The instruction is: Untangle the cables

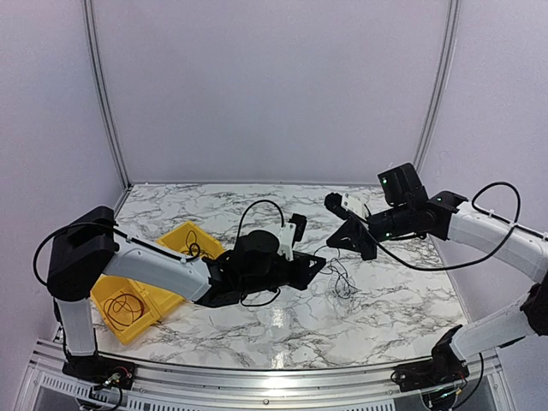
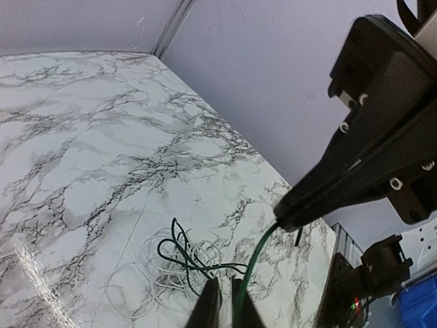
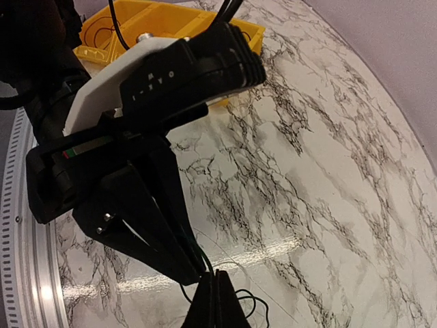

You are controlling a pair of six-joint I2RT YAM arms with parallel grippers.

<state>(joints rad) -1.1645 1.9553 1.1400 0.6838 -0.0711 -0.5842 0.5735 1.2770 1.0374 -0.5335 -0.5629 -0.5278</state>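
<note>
A small tangle of thin cables (image 1: 342, 285) lies on the marble table right of centre. In the left wrist view it shows as pale loops mixed with a dark green wire (image 2: 171, 263). A short, curved stretch of the dark green wire (image 2: 256, 256) runs between both grippers. My left gripper (image 1: 318, 262) is closing on its lower end, as the left wrist view (image 2: 225, 285) shows. My right gripper (image 1: 334, 243) is shut on the upper end (image 2: 285, 220), just above and right of the left one. In the right wrist view my right gripper (image 3: 217, 277) nearly touches the left fingers (image 3: 164, 239).
A yellow compartment bin (image 1: 163, 257) with coiled cables sits at the left, beside the left arm; it also shows in the right wrist view (image 3: 171, 20). The table's metal rail runs along the near edge (image 1: 274, 377). Pale walls enclose the table.
</note>
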